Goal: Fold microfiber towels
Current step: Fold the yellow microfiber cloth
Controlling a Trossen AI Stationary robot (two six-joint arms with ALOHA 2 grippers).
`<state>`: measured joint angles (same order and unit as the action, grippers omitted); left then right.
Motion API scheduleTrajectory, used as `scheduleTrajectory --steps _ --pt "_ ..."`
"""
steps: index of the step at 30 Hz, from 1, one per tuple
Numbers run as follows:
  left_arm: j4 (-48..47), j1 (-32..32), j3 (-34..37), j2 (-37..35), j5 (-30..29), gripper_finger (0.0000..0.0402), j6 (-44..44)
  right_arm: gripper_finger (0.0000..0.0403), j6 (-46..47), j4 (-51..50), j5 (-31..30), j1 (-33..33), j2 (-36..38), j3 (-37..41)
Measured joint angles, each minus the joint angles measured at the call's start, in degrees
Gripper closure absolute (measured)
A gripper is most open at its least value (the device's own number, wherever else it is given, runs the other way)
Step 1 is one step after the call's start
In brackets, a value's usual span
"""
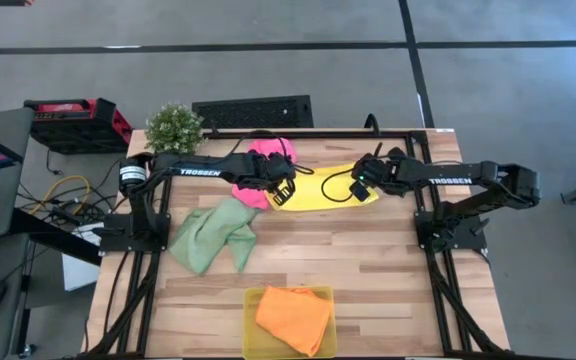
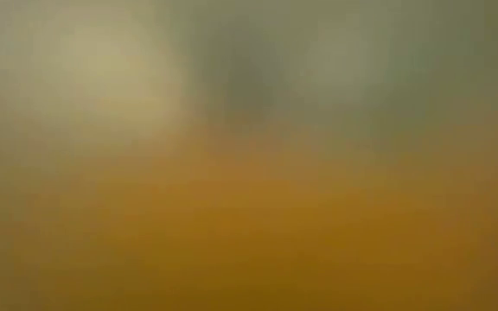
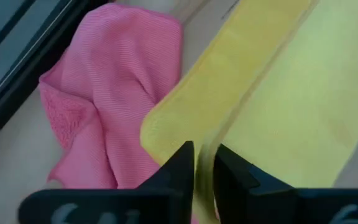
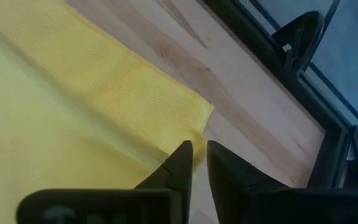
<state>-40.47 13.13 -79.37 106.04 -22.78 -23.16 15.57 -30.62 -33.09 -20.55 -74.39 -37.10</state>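
Note:
The bright yellow towel (image 1: 320, 188) lies spread at the table's far middle. My left gripper (image 1: 284, 190) is shut on its left end, and my right gripper (image 1: 364, 189) is shut on its right end. The hot pink towel (image 1: 260, 160) lies crumpled just left of the yellow one, partly under my left arm. It also shows in the left wrist view (image 3: 114, 93). The pale green towel (image 1: 213, 234) lies rumpled at the left. The orange towel (image 1: 294, 318) lies in the translucent yellow tray (image 1: 250, 330) at the near edge. The low view shows only blur. My left gripper pinches the yellow towel's left edge (image 3: 205, 142) between its two fingers, next to a rounded corner (image 3: 157, 127). A strip of the cloth beside the hold stands turned up, and the rest lies on the table. My right gripper pinches the yellow towel's far right corner (image 4: 197, 135) between its two fingertips. The corner is on or just above the wood, and the cloth behind it lies flat.
A potted plant (image 1: 175, 126) and a black grid panel (image 1: 253, 110) stand at the table's far edge. The black frame rail (image 4: 272, 74) runs along the far edge close to my right gripper. Bare wood (image 1: 368, 260) lies between the yellow towel and the tray.

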Motion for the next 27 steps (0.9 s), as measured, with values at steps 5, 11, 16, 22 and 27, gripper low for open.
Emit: scheduleTrajectory --steps 5,11,16,22,27 --pt "0.2 1.3 0.0 0.0 0.0 0.0317 0.0 0.0293 -0.7 1.4 -0.2 -1.7 0.0 0.0" --pt "0.3 2.7 0.0 0.0 -1.8 0.0278 0.0 0.0238 -1.2 1.5 -0.2 -5.2 0.0 0.0" --pt "0.3 3.7 0.0 0.0 -3.2 0.0266 0.1 0.0201 -1.2 1.5 0.0 -7.2 0.0 0.0" --pt "-0.9 3.7 0.0 0.0 -3.2 0.0264 4.2 0.0182 -4.0 1.4 2.6 -7.2 0.0 -0.1" --pt "-2.7 3.7 0.0 0.0 -4.0 0.0264 10.2 0.0181 -4.0 1.2 6.4 -7.2 0.2 -0.1"
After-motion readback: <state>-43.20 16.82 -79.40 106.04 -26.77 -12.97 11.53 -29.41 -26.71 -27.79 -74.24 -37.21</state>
